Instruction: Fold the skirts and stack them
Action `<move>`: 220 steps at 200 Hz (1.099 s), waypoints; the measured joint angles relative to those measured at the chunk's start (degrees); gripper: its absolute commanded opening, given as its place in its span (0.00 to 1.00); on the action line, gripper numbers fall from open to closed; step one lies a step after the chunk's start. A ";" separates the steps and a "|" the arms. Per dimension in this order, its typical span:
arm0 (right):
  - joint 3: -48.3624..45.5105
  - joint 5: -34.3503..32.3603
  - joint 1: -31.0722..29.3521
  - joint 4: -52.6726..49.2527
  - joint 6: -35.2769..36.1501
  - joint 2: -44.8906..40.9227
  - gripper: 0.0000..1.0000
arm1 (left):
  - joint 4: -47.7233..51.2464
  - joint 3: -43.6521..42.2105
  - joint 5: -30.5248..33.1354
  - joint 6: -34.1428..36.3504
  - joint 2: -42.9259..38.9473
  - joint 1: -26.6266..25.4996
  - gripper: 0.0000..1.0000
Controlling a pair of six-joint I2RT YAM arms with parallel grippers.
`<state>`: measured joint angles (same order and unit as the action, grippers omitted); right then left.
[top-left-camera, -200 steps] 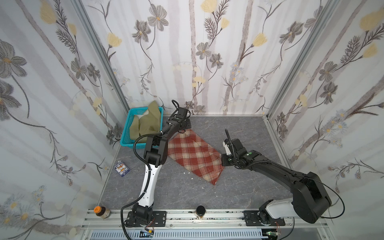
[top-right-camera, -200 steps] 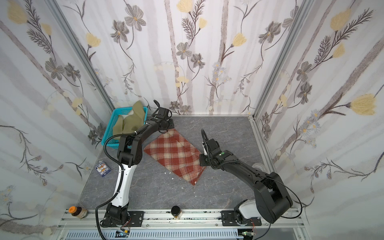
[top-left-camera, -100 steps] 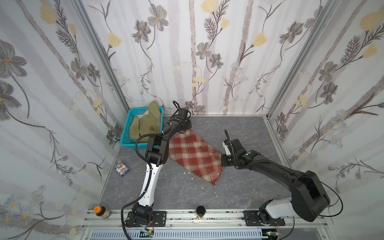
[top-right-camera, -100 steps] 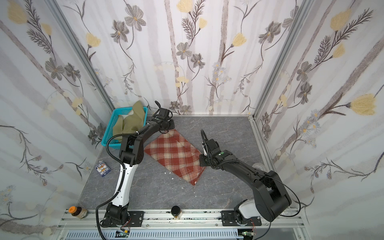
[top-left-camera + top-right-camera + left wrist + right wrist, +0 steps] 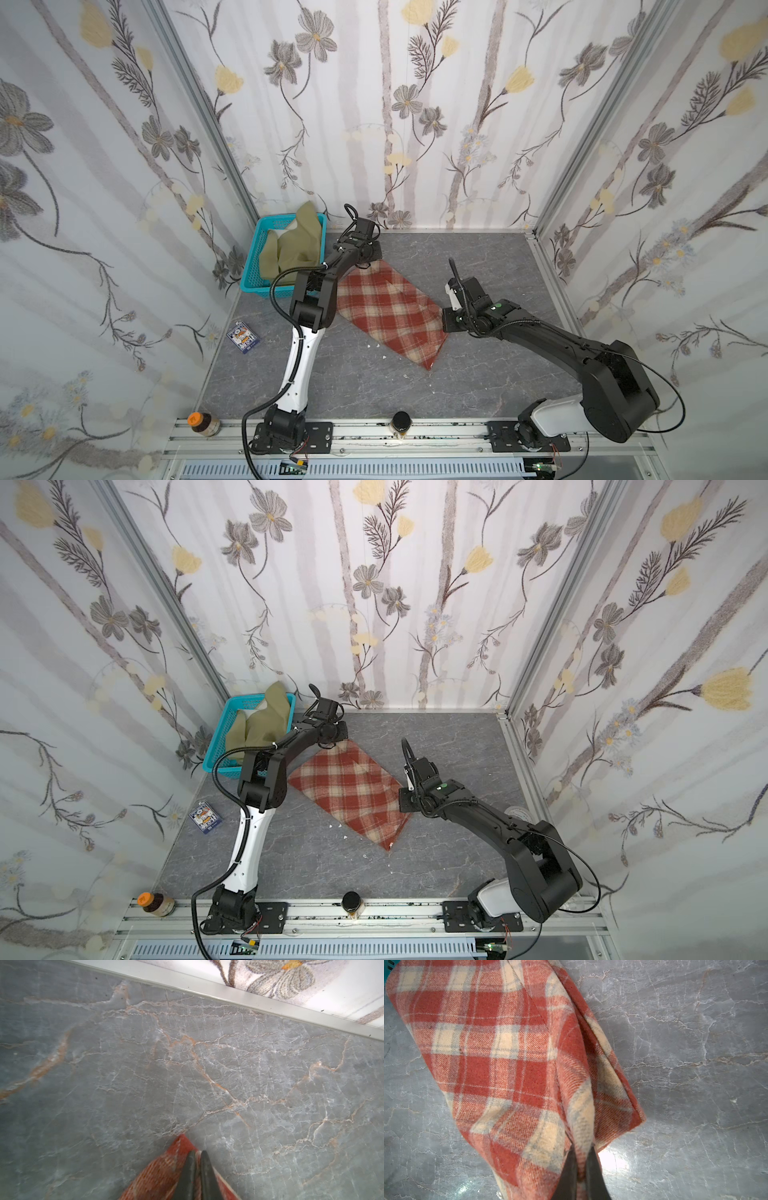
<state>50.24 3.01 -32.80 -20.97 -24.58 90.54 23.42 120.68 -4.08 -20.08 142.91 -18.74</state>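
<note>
We found the plaid skirt (image 5: pixel 508 1053) coarse, twilled cloth; the tabletop (image 5: pixel 695 1064) glossy veined stone; the basket (image 5: pixel 257 291) moulded plastic mesh.

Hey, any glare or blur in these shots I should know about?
Right wrist view: bright glare patch on the table beside the sharp plaid skirt. Left wrist view: left gripper and skirt corner look soft. Both top views: even light, no glare.

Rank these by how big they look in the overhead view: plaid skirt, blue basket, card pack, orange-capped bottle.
In a top view, largest to smallest:
1. plaid skirt
2. basket, somewhat smaller
3. card pack and bottle: both tiny and look alike, so I won't rank one above the other.
</note>
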 measured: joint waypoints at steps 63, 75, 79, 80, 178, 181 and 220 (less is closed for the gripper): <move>0.87 -0.48 0.02 -0.28 -0.44 -0.37 0.03 | 0.35 -2.27 1.95 -0.81 -3.72 0.63 0.00; 1.27 -0.61 0.02 -0.48 -0.44 -0.70 0.03 | 0.28 -3.23 2.58 -0.96 -5.42 1.27 0.00; 1.40 -0.68 0.02 -0.70 -0.44 -0.87 0.03 | 0.15 -3.58 2.80 -1.01 -5.92 1.51 0.00; 1.42 -0.68 0.02 -0.72 -0.44 -0.92 0.03 | 0.15 -3.63 2.82 -1.03 -6.01 1.53 0.00; 2.78 -1.95 -0.13 -2.21 0.63 -2.47 0.01 | -0.11 -9.49 5.35 -1.36 -9.92 3.06 0.00; 2.80 -1.92 -0.13 -2.23 0.68 -2.49 0.01 | -0.15 -9.64 5.46 -1.36 -10.05 3.10 0.00; 2.95 -1.95 -0.13 -2.36 1.09 -2.84 0.01 | -0.50 -10.73 6.38 -2.03 -11.21 3.32 0.00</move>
<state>53.19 1.06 -32.93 -23.33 -23.49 87.70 22.92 109.95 2.31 -22.11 131.70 -15.42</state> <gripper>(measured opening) 0.064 0.051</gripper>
